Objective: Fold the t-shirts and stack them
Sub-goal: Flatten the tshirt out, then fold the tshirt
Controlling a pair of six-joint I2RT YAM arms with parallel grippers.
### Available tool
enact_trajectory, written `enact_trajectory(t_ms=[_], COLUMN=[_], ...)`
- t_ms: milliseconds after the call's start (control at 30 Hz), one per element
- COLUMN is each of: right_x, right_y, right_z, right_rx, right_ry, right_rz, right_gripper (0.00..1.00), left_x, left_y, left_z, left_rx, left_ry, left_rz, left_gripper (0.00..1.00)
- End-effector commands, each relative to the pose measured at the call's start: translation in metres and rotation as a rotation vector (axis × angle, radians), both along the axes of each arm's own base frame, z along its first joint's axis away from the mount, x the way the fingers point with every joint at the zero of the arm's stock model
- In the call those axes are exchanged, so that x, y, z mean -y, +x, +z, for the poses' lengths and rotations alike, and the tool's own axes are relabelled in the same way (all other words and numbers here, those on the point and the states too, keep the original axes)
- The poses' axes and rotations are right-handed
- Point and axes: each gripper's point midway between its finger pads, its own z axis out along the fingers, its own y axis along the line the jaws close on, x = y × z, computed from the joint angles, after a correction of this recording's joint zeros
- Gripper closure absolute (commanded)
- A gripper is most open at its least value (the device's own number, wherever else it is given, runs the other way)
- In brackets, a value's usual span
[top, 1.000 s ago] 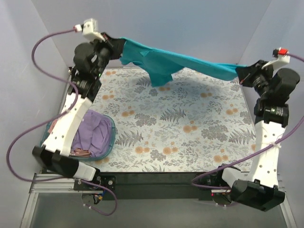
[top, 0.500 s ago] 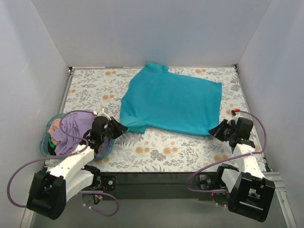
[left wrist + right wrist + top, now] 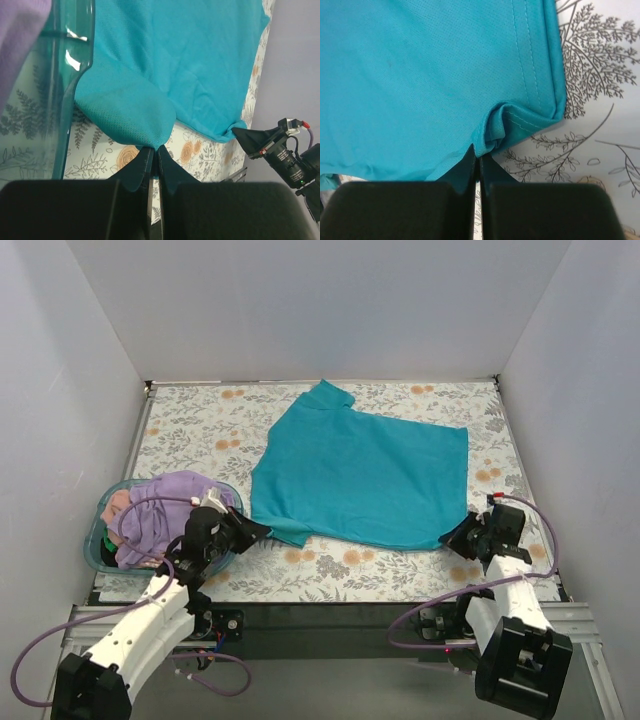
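Soft, light, floppy teal shirt [image 3: 365, 475] flat on table [image 3: 200, 420]. Left fingers [image 3: 135, 172] clamped on near corner, right fingers [image 3: 460, 172] pinching hem corner. Best grabbed by corners.

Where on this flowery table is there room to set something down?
Free table: the far-left corner, beyond the basket and left of the teal shirt; the strip between shirt and near edge. Crowded: the middle and around the basket.

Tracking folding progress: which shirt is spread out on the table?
The teal-blue shirt, lying flat with the left pincer and right pincer shut on its near corners. The lavender shirt sits crumpled in the basket.
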Motion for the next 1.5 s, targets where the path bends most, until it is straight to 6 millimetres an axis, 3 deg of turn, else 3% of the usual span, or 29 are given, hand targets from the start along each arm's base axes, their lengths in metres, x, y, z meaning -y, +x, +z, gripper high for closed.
enact_trajectory(t_ms=[0, 233, 367, 500, 833, 1167, 1333, 1400, 1467], right_x=[0.006, 0.008, 0.003, -0.004, 0.005, 0.013, 0.011, 0.012, 0.013], right_y=[-0.010, -0.006, -0.018, -0.024, -0.026, -0.015, -0.005, -0.001, 0.004], right_z=[0.004, 0.046, 0.041, 0.034, 0.017, 0.030, 0.047, 0.052, 0.058], right_rx=[-0.045, -0.009, -0.046, -0.071, -0.147, -0.106, -0.065, -0.059, -0.045], right_ry=[-0.007, -0.007, -0.003, 0.030, 0.005, -0.027, -0.025, -0.030, -0.032], right_rz=[-0.073, -0.101, -0.082, -0.061, -0.111, -0.126, -0.084, -0.072, -0.062], right_gripper=[0.99, 0.99, 0.98, 0.97, 0.90, 0.89, 0.90, 0.90, 0.90], left_x=[0.001, 0.001, -0.002, -0.002, -0.014, -0.005, 0.012, 0.012, 0.018], left_y=[-0.017, -0.034, -0.041, -0.048, -0.052, -0.030, -0.003, 0.007, 0.022], left_z=[-0.007, -0.004, -0.006, -0.022, -0.043, -0.016, 0.012, 0.013, 0.029], left_rx=[-0.074, -0.165, -0.208, -0.278, -0.396, -0.319, -0.237, -0.244, -0.207], left_ry=[-0.009, 0.003, 0.024, 0.040, 0.112, 0.115, 0.106, 0.140, 0.136], left_rz=[-0.015, -0.044, -0.028, -0.033, 0.037, 0.015, -0.042, -0.035, -0.038], left_gripper=[1.00, 1.00, 1.00, 1.00, 1.00, 1.00, 1.00, 1.00, 1.00])
